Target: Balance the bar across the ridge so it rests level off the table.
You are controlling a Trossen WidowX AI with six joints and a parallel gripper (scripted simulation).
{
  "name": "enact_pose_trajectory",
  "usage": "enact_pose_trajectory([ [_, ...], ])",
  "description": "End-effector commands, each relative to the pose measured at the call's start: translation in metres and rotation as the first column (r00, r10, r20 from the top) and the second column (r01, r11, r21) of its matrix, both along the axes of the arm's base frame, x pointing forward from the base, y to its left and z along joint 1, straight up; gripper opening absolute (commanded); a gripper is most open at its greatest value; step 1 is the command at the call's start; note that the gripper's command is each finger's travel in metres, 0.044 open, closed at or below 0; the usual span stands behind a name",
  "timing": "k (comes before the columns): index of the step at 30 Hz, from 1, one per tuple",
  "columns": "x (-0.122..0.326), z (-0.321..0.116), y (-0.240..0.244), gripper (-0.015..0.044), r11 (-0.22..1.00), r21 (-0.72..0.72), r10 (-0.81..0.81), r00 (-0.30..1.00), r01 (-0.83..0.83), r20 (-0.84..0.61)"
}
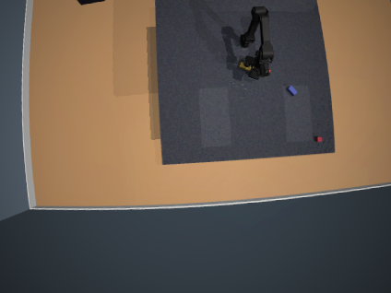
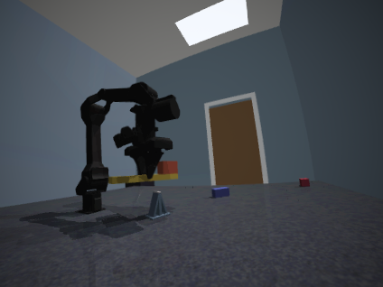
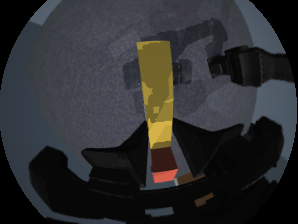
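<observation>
The yellow bar (image 1: 243, 65) (image 2: 122, 179) (image 3: 157, 75) is in the air, roughly level, with an orange-red block (image 1: 269, 71) (image 2: 168, 167) (image 3: 164, 176) on one end. My gripper (image 2: 150, 175) (image 3: 158, 121) is shut on the bar between its plain end and the block. The small grey ridge (image 2: 158, 207) stands upright on the dark table in the exterior view. The bar is above the ridge's top there, with a visible gap. The ridge is not clearly visible in the wrist view. In the top view the arm covers the fingertips.
A blue block (image 1: 292, 90) (image 2: 220, 192) lies on the dark table mat (image 1: 184, 138). A small red cube (image 1: 318, 139) (image 2: 304, 182) lies farther off near the mat's corner. Two lighter rectangles show on the mat in the top view.
</observation>
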State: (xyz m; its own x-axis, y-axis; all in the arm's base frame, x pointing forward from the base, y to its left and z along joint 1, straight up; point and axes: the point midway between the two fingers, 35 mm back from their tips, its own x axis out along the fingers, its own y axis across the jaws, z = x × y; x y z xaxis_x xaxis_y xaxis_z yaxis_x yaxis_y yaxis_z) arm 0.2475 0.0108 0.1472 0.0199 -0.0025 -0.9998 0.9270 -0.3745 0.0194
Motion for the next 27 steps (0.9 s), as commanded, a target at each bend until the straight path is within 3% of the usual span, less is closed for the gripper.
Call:
enact_pose_trajectory([
  [1, 0.001, -0.007, 0.0, 0.0, 1.0, 0.003, 0.007, 1.0, -0.007, 0.001],
  [27, 0.003, -0.025, -0.001, 0.0, 1.0, 0.003, 0.012, 1.0, -0.012, 0.001],
])
